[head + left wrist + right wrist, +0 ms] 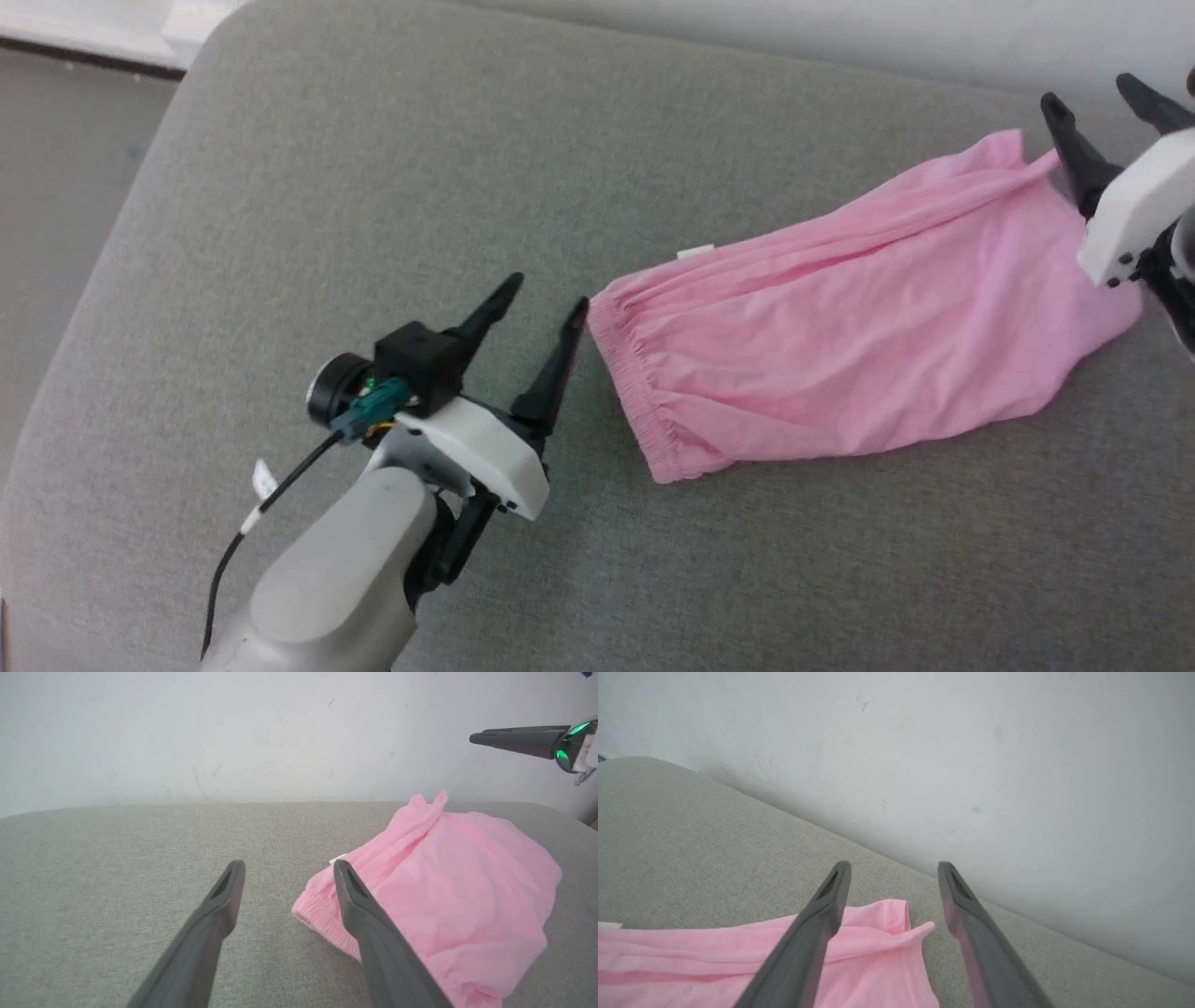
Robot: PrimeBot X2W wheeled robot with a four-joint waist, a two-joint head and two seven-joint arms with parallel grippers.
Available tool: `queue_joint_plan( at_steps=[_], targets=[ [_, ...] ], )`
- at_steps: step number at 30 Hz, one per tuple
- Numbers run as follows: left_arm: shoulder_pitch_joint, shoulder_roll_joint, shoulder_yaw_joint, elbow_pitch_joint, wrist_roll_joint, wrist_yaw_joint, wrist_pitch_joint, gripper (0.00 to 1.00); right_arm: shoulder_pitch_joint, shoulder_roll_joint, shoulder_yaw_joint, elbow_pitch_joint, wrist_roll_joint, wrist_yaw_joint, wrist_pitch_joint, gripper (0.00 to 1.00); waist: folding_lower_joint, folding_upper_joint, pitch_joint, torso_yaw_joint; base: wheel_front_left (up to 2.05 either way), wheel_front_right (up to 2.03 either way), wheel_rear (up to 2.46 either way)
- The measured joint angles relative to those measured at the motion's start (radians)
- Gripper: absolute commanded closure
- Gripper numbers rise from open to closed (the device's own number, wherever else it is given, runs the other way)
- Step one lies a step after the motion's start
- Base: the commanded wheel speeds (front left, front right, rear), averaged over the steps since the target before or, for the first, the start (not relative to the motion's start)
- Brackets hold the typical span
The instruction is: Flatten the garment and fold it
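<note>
The garment point(859, 364), a pair of small pink shorts, lies on a grey upholstered cushion point(373, 187), stretched out lengthways and mostly flat with long soft creases. In the head view, its gathered waistband point(635, 392) points toward the left gripper point(547, 291) and its far end reaches the right gripper point(1088, 89) at the picture's right edge. A small white care label point(695, 250) pokes out along the upper edge near the waistband. The left gripper is open, its two dark fingers spread with nothing between them; one fingertip sits just beside the waistband corner, and whether it touches cannot be told. The right gripper is also open and holds nothing, its fingers splayed above the pink cloth's far corner. The head view alone shows the whole length of the shorts, the left arm's pale forearm and a thin black cable point(280, 485). The left wrist view adds the low angle: the left gripper point(289, 864) straddles bare cushion, one finger crossing in front of the waistband point(322, 919), the garment point(467, 896) mounded softly, a white wall point(233, 732) behind, and one finger of the right gripper point(518, 741) hanging above the cloth. The right wrist view shows the right gripper point(894, 864) above the far hem, where the garment point(878, 952) ends in a small folded corner near the wall point(1017, 765).
</note>
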Motion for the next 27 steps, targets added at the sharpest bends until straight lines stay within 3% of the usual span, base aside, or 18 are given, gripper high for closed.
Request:
queue_joint_plan(
  at_steps=[7,12,19,23,27],
  targets=[
    [0.118,0.019,0.143,-0.117,0.004,0.110,-0.024,0.00,0.129,-0.026,0.020,-0.100,0.017,0.000,-0.216,0.00,-0.0001,0.0000,-0.097,-0.038,0.00,0.00,0.00],
    [0.256,0.010,0.272,-0.225,0.061,0.157,-0.025,0.00,0.261,-0.023,-0.040,-0.196,-0.010,0.000,-0.276,0.00,-0.0002,0.0000,-0.155,-0.078,0.00,0.00,0.00],
    [0.431,-0.027,0.336,-0.260,0.105,0.161,-0.025,0.00,0.522,0.064,-0.227,-0.366,-0.113,0.000,-0.288,0.00,-0.0001,0.0000,-0.215,-0.142,0.00,0.00,0.00],
    [0.479,-0.050,0.293,-0.227,0.095,0.146,0.003,0.00,0.675,0.153,-0.343,-0.471,-0.188,0.000,-0.288,0.00,0.0000,0.0000,-0.234,-0.176,0.00,0.00,0.00],
    [0.481,-0.075,0.245,-0.198,0.061,0.120,0.100,0.00,0.781,0.231,-0.431,-0.568,-0.242,0.000,-0.281,0.00,0.0000,0.0000,-0.236,-0.206,0.00,0.00,0.00]
  ],
)
